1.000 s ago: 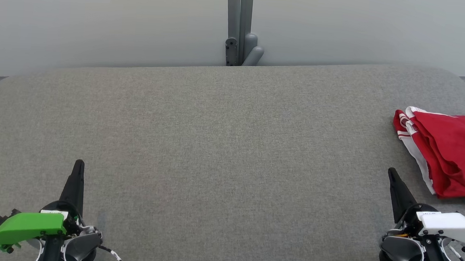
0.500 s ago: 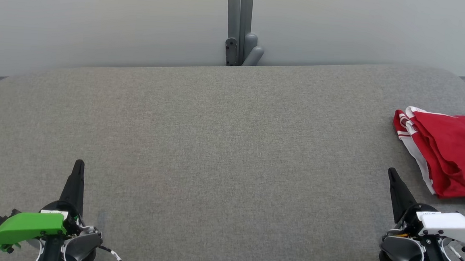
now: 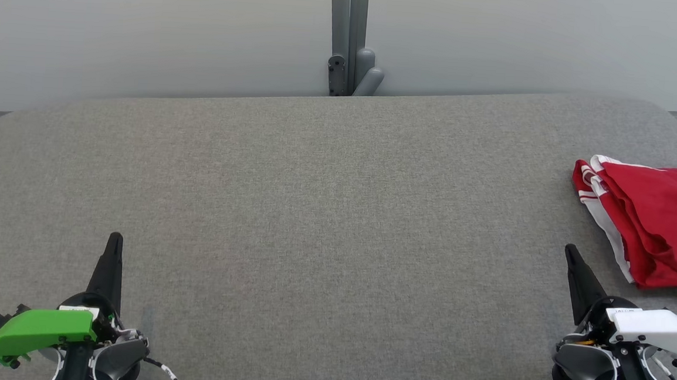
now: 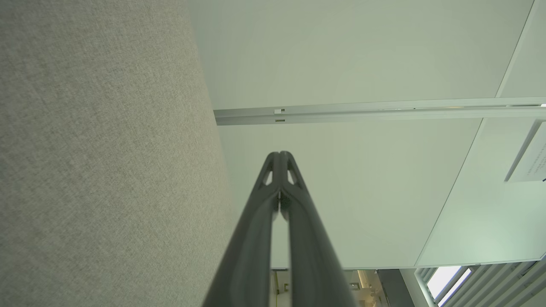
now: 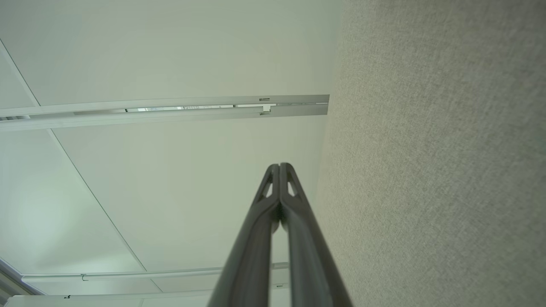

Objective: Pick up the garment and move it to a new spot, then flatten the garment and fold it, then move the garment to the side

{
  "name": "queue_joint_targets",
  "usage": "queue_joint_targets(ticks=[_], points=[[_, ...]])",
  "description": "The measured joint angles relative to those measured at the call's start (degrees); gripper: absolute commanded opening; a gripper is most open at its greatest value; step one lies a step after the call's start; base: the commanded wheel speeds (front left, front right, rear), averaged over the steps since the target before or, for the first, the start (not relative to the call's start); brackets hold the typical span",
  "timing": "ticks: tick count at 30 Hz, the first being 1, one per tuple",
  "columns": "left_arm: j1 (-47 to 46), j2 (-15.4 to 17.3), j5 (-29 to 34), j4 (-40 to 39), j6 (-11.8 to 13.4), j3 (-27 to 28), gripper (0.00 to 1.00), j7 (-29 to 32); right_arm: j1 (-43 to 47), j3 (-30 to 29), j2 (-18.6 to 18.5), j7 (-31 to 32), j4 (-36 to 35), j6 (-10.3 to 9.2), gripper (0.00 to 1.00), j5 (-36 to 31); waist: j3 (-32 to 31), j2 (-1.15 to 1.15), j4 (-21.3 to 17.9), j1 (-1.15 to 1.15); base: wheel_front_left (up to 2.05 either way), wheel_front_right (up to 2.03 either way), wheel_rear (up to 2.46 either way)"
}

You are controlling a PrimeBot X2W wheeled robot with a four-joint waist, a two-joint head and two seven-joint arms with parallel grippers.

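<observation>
1. I have both tools parked above the near edge of the surface [image 3: 325, 213]. I take this as a resting pose that leaves the middle free for spreading cloth.
2. The left tool [image 3: 114, 240] has its fingers pressed together on nothing, and so does the right tool [image 3: 571, 251].
3. The red garment [image 3: 659, 227] lies folded at the surface's right end, near the right tool but apart from it.
4. Its white-striped edge faces the middle. Its long axis seems to follow that edge diagonally, though the frame cuts it off.
</observation>
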Motion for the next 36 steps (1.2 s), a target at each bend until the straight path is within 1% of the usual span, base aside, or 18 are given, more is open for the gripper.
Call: queue_joint_targets(ticks=[36], points=[[0.00, -0.01, 0.00, 0.00, 0.00, 0.01, 0.00, 0.00, -0.01, 0.00, 0.00, 0.00, 0.00, 0.00, 0.00, 0.00, 0.00, 0.00, 0.00, 0.00, 0.00, 0.00, 0.00]])
